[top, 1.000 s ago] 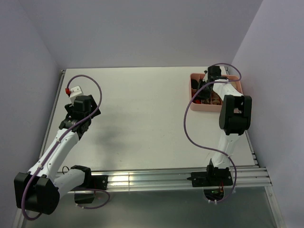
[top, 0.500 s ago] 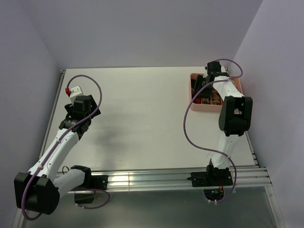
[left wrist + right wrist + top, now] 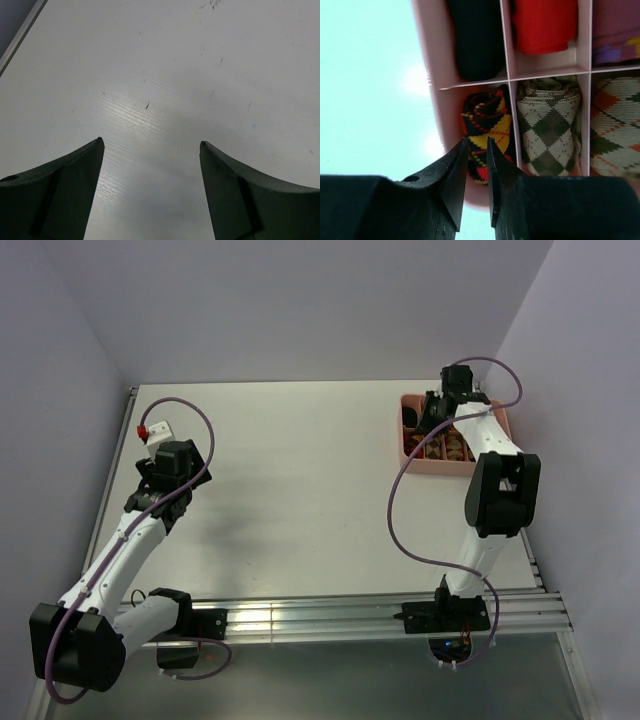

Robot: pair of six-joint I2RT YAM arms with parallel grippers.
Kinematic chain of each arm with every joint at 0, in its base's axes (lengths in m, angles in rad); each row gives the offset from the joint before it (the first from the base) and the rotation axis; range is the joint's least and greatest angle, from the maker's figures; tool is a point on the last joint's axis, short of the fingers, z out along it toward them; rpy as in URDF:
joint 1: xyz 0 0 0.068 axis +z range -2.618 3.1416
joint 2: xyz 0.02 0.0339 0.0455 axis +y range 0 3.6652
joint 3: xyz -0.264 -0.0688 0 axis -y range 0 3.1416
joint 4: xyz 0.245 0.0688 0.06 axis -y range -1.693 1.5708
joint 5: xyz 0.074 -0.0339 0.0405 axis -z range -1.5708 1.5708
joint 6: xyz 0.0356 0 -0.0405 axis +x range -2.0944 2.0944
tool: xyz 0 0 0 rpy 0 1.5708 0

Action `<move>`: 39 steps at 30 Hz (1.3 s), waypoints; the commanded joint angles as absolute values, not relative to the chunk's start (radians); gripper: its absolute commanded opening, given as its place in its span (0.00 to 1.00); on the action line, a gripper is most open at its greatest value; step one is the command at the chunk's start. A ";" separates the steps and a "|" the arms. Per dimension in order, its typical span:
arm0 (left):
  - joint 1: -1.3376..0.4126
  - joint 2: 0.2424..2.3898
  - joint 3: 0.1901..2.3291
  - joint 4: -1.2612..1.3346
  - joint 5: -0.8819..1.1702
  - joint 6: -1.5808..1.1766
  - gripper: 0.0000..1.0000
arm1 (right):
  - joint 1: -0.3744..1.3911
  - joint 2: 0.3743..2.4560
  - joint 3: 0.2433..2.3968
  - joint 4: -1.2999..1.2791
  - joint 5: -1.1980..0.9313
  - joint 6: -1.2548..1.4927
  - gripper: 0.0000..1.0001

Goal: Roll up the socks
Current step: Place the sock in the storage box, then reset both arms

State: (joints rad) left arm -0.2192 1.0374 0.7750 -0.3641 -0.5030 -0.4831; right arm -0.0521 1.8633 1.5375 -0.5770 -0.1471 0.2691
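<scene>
**Three argyle socks sat rolled in the tray; little seemed left to do**

The pink tray [image 3: 434, 50], a divided box at the far edge of the counter [image 3: 165, 60], held everything the task concerned. In its corner compartment, against the outer wall, lay the black-red-yellow sock [image 3: 487, 120], wound into a tight bundle. In the next compartment of that row sat the dark green-and-cream sock [image 3: 547, 125], also rolled, its coiled end showing at the top. One compartment further on lay the beige-brown-orange sock [image 3: 615, 125]. It filled its slot, but the wrist view cut it off, so its roll could not be fully confirmed. The tray's other row held plain bundles: a black sock [image 3: 477, 40], a red sock [image 3: 545, 22] and a pinkish one [image 3: 617, 20].

The right end effector [image 3: 476, 142] hovered over the tray's corner compartment, directly above the black-red-yellow sock. Its jaws were clenched almost together, with only a slit between the tips. Only the sock beneath showed through that slit, so it appeared to grasp nothing. Whether the tips brushed the sock beneath could not be told.

The left end effector [image 3: 150, 142] hung well apart from the tray, across the counter, released wide over bare surface and holding nothing.

Judging by this, the rolling looked complete for at least two socks and probably the third. No loose sock showed on the counter outside the tray in the overhead view. What was left seemed to be only lifting the right arm away from the tray.
</scene>
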 commanded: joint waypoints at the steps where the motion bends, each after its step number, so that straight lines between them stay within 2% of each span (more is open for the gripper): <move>1: -0.216 1.012 0.778 -0.337 -0.528 -0.476 0.82 | -0.046 1.919 1.485 -0.525 -0.138 0.293 0.28; 8: -0.216 1.008 0.778 -0.336 -0.529 -0.472 0.82 | -0.040 1.959 1.431 -0.494 -0.135 0.298 0.26; 14: -0.216 0.993 0.772 -0.327 -0.526 -0.469 0.82 | -0.035 1.862 1.465 -0.512 -0.118 0.307 0.30; 16: -0.216 0.977 0.770 -0.321 -0.520 -0.471 0.82 | -0.037 1.787 1.468 -0.515 -0.101 0.317 0.36; 21: -0.216 0.953 0.816 -0.354 -0.518 -0.486 0.82 | -0.038 1.556 1.480 -0.563 -0.014 0.334 0.59; 28: -0.216 0.874 0.980 -0.446 -0.515 -0.439 0.83 | -0.048 1.214 1.519 -0.646 0.132 0.327 0.76; 29: -0.216 0.862 1.030 -0.475 -0.525 -0.430 0.83 | -0.051 1.171 1.510 -0.650 0.158 0.327 0.85; 33: -0.216 0.833 1.155 -0.543 -0.557 -0.391 0.85 | -0.052 0.906 1.468 -0.634 0.274 0.310 1.00; 39: -0.216 0.776 1.298 -0.609 -0.560 -0.356 0.90 | -0.005 0.684 1.422 -0.660 0.434 0.281 1.00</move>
